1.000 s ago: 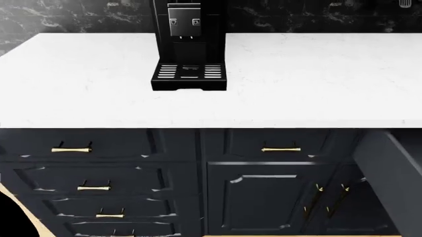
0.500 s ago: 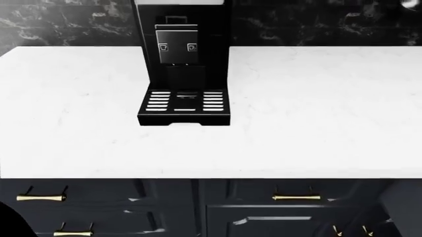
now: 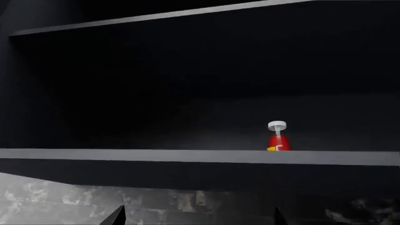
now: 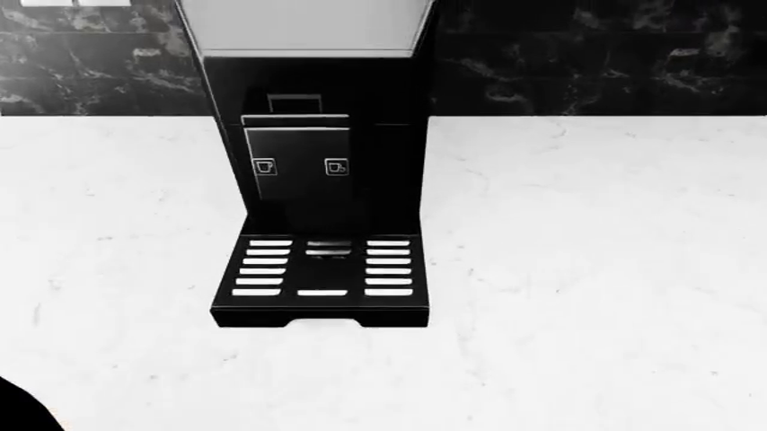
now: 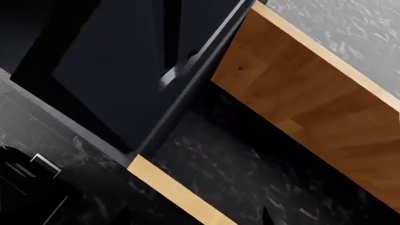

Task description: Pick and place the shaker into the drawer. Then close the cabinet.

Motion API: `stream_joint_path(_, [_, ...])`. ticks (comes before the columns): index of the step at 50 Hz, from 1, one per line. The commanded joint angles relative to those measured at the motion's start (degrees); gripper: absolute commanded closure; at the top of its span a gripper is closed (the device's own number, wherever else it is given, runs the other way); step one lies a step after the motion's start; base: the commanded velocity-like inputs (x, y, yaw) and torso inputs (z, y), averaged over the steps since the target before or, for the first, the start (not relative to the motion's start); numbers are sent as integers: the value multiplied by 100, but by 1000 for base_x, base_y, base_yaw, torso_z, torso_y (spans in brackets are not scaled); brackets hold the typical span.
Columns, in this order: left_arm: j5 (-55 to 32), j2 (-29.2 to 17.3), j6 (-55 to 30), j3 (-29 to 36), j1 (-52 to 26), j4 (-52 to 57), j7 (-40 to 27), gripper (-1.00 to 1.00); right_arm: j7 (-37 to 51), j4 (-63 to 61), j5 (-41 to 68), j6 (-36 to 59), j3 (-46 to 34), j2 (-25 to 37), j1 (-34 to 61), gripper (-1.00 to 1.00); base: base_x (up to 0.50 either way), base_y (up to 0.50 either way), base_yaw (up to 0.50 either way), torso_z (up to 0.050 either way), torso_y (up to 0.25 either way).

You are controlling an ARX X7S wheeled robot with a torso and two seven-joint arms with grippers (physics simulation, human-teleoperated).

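Looking down from the head view, a black coffee machine [image 4: 318, 171] stands on a white marble countertop [image 4: 599, 269], its slotted drip tray [image 4: 321, 278] facing the viewer and a black marble backsplash [image 4: 599, 54] behind it. A dark piece of the left arm shows in the bottom left corner. Neither the shaker, the drawer nor the cabinet fronts show in this view.

Only the left wrist view shows a dark shelf [image 3: 187, 156] with a red bottle [image 3: 277, 138] standing upright on it, white cap on top (this is the shaker). Two dark fingertips of the left gripper [image 3: 196, 216] poke in at the frame edge, set wide apart with nothing between them.

Only the right wrist view shows dark navy panels [image 5: 112, 70] with light wood edges [image 5: 300, 93] against black marble. The right gripper is not clearly visible, so its state cannot be told.

The shaker appears in the left wrist view, standing on the shelf with its long axis upright.
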Motion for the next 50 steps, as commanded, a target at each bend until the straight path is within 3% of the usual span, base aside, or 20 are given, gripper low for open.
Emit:
stream_joint_path(1, [-141,29,-13,-96,50,51,43,-100,30,-125,61,-103,206,36,-330,-100,500,0,0,0,0])
stream_joint_path(12, [-211,16,-86,-147,101,144,29,-100,701,70,438,324,374,-71,-204,-100,182,0,0,0,1])
stream_joint_path(15, [-234,22,-118,-168,127,187,15,-100,1258,279,551,877,218,-90,129,-100,0,0,0,0,0])
stream_joint_path(19, [-298,24,-203,-281,273,325,-1,-100,1357,328,271,1122,-198,-83,888,-100,0,0,0,0,0])
stream_joint_path(21, [-358,36,-272,-399,440,451,-3,-100,1515,491,78,1496,-675,-281,1622,-100,0,0,0,0,0])
stream_joint_path(24, [-429,68,-327,-560,746,618,17,-100,2916,1493,958,1585,-2754,-166,3217,-100,0,0,0,0,0])
stream_joint_path(25, [-446,85,-329,-610,855,663,26,-100,2822,1548,665,1587,-2973,-220,3226,-100,0,0,0,0,0])
stream_joint_path(29, [-458,158,-252,-753,1273,758,75,-100,472,1535,-2043,1588,-3254,-1029,3227,-100,0,0,0,0,0])
stream_joint_path(32, [-446,247,-126,-840,1638,808,131,-100,-2106,1716,-4621,1586,-3709,-2727,3227,-100,0,0,0,0,0])
stream_joint_path(34, [-460,306,-75,-897,1859,865,165,-100,-3825,2673,-6340,680,-3543,-3664,3226,-100,0,0,0,0,0])
stream_joint_path(38, [-488,468,72,-1071,2438,987,261,-100,-6945,4518,-9778,-2023,-2377,-5004,3225,-100,0,0,0,0,0])
stream_joint_path(41, [-474,592,244,-1184,2876,1015,354,-100,-6961,5733,-12313,-4101,-1153,-5892,3226,-100,0,0,0,0,0])
stream_joint_path(43, [-466,664,344,-1235,3105,1019,406,-100,-6919,6256,-12959,-4992,-342,-6384,3227,-100,0,0,0,0,0])
stream_joint_path(48, [-476,807,482,-1306,3485,1020,472,-100,-7176,7258,-12593,-6187,106,-6772,3227,-100,0,0,0,0,0])
stream_joint_path(50, [-488,848,513,-1343,3622,1040,490,-100,-7292,7704,-12233,-6187,139,-6896,3227,-100,0,0,0,0,0])
